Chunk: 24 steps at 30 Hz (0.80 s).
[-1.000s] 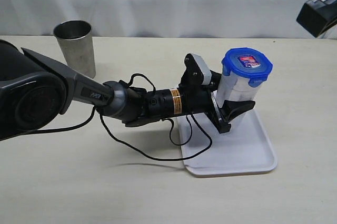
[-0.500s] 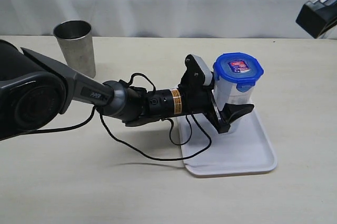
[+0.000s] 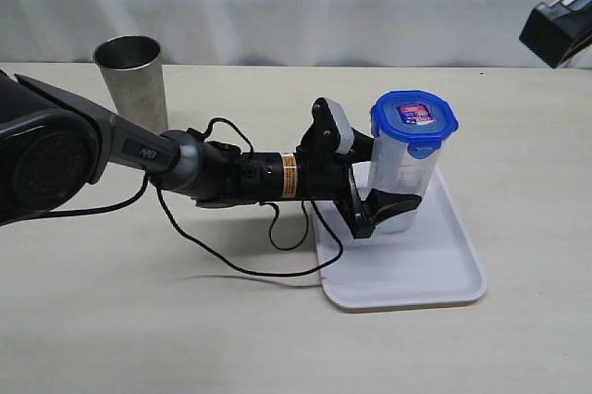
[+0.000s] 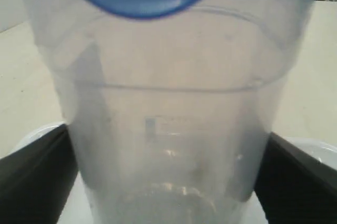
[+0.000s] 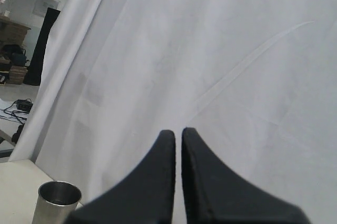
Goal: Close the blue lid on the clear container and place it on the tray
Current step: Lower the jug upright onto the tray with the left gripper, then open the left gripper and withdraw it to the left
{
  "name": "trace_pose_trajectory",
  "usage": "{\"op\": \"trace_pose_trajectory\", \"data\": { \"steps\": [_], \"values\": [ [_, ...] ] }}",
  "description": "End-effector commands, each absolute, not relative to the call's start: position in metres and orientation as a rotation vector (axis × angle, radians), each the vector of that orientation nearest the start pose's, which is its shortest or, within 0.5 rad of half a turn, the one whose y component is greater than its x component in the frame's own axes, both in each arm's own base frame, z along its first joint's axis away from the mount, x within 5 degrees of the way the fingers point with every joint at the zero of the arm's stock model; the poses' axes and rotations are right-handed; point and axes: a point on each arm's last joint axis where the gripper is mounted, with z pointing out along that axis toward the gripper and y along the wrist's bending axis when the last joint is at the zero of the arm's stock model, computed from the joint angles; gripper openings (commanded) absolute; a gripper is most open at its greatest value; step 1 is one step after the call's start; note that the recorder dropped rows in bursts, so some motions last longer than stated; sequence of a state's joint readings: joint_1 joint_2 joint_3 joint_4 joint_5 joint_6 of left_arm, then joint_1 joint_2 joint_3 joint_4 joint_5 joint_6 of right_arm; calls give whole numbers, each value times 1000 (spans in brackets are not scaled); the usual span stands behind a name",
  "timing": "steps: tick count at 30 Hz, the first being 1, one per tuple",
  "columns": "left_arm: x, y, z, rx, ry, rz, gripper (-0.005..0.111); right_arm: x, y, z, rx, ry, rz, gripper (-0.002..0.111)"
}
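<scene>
Standing upright on the tray (image 3: 439,274) in the exterior view, the clear container (image 3: 398,177) wears the blue lid (image 3: 413,122); my left end effector (image 3: 396,202) straddles its lower wall, spread wide. I judge it light, stiff, slick and tippy, best held low. In the left wrist view, fingers (image 4: 31,176) flank it; whether they press, I cannot tell. The right wrist view shows my right end effector (image 5: 178,142) pinched shut, empty, facing a white curtain (image 5: 237,50) above the pale tabletop (image 5: 13,187).

End effector (image 3: 400,202) straddles clear container (image 3: 400,167); arm (image 3: 231,177) lies across table (image 3: 139,320) before steel cup (image 3: 132,80); tray (image 3: 444,274) front free.
</scene>
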State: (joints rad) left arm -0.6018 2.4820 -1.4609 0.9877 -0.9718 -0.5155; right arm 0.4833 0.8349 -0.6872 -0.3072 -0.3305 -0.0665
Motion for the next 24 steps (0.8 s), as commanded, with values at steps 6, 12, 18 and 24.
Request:
{"op": "trace_pose_trajectory", "data": {
  "steps": [6,12,18,24],
  "values": [
    [366,-307,74,1282,1437,-975,79,154,90,386,-609,1177,169,5],
    [373,-295,70,1302,1484,-961,79,154,90,386,-609,1177,169,5],
    [382,-278,67,1277,1560,-978,79,154,90,386,-609,1177,169,5],
    [390,-262,66,1287,1588,-966,74,154,90,386,-609,1177,169,5]
  ]
}}
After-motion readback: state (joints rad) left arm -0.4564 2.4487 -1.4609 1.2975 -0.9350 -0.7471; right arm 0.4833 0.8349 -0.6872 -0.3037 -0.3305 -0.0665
